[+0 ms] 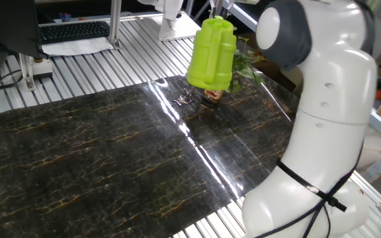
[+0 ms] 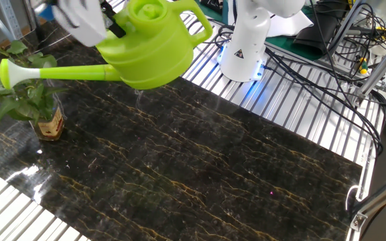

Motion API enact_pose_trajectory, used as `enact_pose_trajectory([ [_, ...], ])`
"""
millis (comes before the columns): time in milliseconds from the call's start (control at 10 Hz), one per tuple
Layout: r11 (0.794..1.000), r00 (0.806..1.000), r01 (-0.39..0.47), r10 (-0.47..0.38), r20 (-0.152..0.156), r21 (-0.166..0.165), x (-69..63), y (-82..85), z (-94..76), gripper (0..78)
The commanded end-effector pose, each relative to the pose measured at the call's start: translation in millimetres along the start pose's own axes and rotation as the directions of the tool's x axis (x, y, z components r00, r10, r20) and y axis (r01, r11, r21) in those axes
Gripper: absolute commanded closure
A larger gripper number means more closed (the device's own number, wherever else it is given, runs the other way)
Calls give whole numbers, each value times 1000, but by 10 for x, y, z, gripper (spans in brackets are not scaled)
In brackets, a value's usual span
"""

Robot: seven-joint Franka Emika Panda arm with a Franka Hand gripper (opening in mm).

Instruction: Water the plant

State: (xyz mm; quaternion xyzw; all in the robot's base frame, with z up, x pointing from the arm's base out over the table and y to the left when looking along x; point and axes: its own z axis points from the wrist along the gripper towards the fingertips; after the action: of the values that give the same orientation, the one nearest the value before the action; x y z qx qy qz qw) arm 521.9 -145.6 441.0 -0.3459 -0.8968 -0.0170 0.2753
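Holding the watering can by its handle, the gripper hangs above the dark table. Its spout runs level away from the gripper, the tip over the plant, which stands below, beyond the can's body.

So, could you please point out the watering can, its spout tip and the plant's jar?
Watering can [image 2: 154, 50], the other fixed view, on the side of its body.
Spout tip [image 2: 7, 69], the other fixed view, on the rose end.
Jar [image 2: 49, 124], the other fixed view, on its label.
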Motion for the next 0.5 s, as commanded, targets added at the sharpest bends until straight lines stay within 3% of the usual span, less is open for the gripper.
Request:
enact_pose_trajectory([
  [100, 995, 955, 58, -77, 285, 77, 379, 53, 358, 753],
  [200, 995, 953, 61, -81, 293, 78, 396, 57, 384, 753],
  [300, 994, 930, 77, -97, 354, 71, 527, 86, 602, 753],
  [500, 993, 918, 106, -117, 379, 50, 613, 92, 768, 753],
])
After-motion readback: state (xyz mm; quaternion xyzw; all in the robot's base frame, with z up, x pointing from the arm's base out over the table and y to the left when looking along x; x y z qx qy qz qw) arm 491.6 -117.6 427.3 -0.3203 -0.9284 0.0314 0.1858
